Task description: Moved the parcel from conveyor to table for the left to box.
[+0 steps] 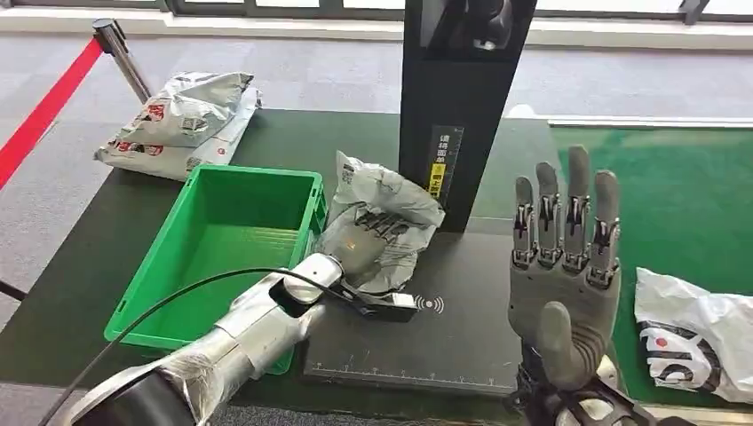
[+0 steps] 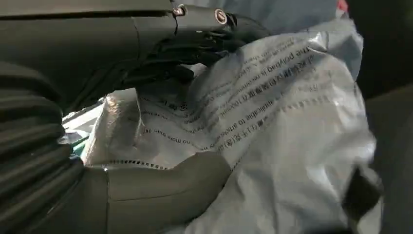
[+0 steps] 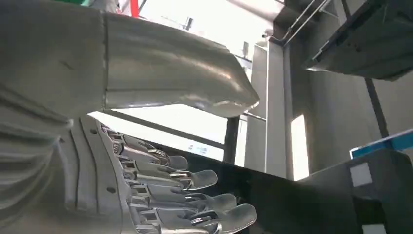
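Note:
A crumpled grey parcel [image 1: 384, 190] lies on the black table just right of the green box [image 1: 149, 271], at the foot of a black post. My left hand [image 1: 360, 245] is open against it, fingers spread over its top. In the left wrist view the thumb [image 2: 160, 190] presses under the printed grey parcel [image 2: 292, 122] while the dark fingers [image 2: 195, 48] lie across its other side. My right hand [image 1: 564, 266] is raised over the table's right part, palm facing me, fingers straight and apart, holding nothing. The right hand [image 3: 146, 161] has its fingers stretched out in the right wrist view.
The black scanner post [image 1: 462, 106] stands right behind the parcel. A black scale mat [image 1: 444, 351] lies in front. Another white parcel [image 1: 697, 333] rests on the green conveyor [image 1: 684, 195] at right. Several grey parcels [image 1: 182, 120] are piled at back left near a red barrier belt [image 1: 44, 111].

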Controlling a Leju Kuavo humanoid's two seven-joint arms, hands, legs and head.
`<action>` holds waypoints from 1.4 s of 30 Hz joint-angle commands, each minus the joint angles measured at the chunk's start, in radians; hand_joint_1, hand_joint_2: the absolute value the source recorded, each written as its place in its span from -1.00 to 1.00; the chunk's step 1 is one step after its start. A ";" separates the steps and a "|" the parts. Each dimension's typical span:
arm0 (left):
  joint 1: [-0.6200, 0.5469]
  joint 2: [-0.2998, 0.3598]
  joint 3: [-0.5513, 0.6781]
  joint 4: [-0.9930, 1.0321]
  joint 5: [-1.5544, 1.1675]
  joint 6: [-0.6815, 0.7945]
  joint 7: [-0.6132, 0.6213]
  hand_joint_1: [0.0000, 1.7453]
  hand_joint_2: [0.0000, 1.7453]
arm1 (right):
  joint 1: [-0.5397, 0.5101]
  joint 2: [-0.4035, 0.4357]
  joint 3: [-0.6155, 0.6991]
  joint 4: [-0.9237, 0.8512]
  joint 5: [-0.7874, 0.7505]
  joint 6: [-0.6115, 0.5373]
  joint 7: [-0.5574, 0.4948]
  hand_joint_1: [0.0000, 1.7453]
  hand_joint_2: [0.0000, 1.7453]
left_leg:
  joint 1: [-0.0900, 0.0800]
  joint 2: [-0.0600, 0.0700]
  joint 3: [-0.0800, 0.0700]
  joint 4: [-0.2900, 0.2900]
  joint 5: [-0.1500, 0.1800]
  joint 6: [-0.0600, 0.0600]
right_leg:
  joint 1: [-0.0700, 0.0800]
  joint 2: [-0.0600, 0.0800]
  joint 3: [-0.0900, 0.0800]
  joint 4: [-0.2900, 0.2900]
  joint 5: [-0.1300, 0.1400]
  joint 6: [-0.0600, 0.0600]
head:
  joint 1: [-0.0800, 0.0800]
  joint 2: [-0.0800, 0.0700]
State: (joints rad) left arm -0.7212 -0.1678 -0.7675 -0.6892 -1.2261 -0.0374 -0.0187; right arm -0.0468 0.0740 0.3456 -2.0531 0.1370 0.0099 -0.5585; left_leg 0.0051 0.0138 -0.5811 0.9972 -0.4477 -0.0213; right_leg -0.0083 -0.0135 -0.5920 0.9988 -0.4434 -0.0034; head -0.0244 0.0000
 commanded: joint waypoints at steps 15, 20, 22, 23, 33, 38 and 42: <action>-0.015 0.028 -0.001 0.202 0.034 -0.223 -0.294 1.00 1.00 | -0.070 0.010 -0.018 0.119 -0.036 0.052 -0.001 -1.00 1.00 | 0.000 0.002 0.008 -0.002 -0.001 0.001 | 0.000 0.003 0.008 -0.002 0.001 0.000 | 0.000 0.000; 0.054 0.049 0.007 -0.027 0.143 -0.062 -0.389 1.00 1.00 | -0.034 0.000 -0.040 0.059 -0.061 0.064 -0.016 -1.00 1.00 | 0.000 0.001 0.009 -0.004 0.000 0.001 | 0.000 0.003 0.010 -0.003 0.001 0.000 | 0.000 0.000; 0.121 0.076 0.037 -0.232 0.182 0.039 -0.372 1.00 1.00 | -0.006 0.002 -0.060 0.016 -0.065 0.068 -0.020 -1.00 1.00 | 0.000 -0.001 0.009 -0.004 0.000 0.001 | 0.000 0.001 0.009 -0.004 0.001 0.000 | 0.000 0.000; 0.121 0.076 0.037 -0.232 0.182 0.039 -0.372 1.00 1.00 | -0.006 0.002 -0.060 0.016 -0.065 0.068 -0.020 -1.00 1.00 | 0.000 -0.001 0.009 -0.004 0.000 0.001 | 0.000 0.001 0.009 -0.004 0.001 0.000 | 0.000 0.000; 0.277 0.142 0.103 -0.641 0.150 0.333 -0.309 1.00 1.00 | 0.040 0.002 -0.070 -0.023 -0.068 0.077 -0.027 -1.00 1.00 | 0.000 -0.001 0.006 -0.001 -0.001 0.001 | -0.001 0.001 0.006 -0.001 0.000 0.001 | 0.000 0.000; 0.329 0.130 0.141 -0.702 0.100 0.498 -0.294 1.00 1.00 | 0.037 -0.005 -0.063 -0.016 -0.071 0.065 -0.030 -1.00 1.00 | 0.000 -0.001 0.003 -0.002 -0.002 0.002 | 0.000 0.002 0.004 -0.003 -0.001 0.001 | 0.000 0.000; 0.347 0.137 0.142 -0.736 0.102 0.507 -0.293 1.00 1.00 | 0.039 -0.005 -0.059 -0.014 -0.072 0.062 -0.029 -1.00 1.00 | 0.000 0.000 0.002 -0.001 -0.002 0.001 | 0.000 0.002 0.002 -0.002 -0.002 0.001 | 0.000 0.000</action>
State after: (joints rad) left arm -0.4234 -0.0713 -0.6618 -1.3143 -1.1128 0.4297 -0.3197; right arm -0.0032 0.0824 0.3304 -2.0851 0.0690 0.0786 -0.5886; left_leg 0.0049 0.0124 -0.5807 0.9969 -0.4494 -0.0202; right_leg -0.0084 -0.0146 -0.5907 0.9981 -0.4453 -0.0020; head -0.0248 0.0000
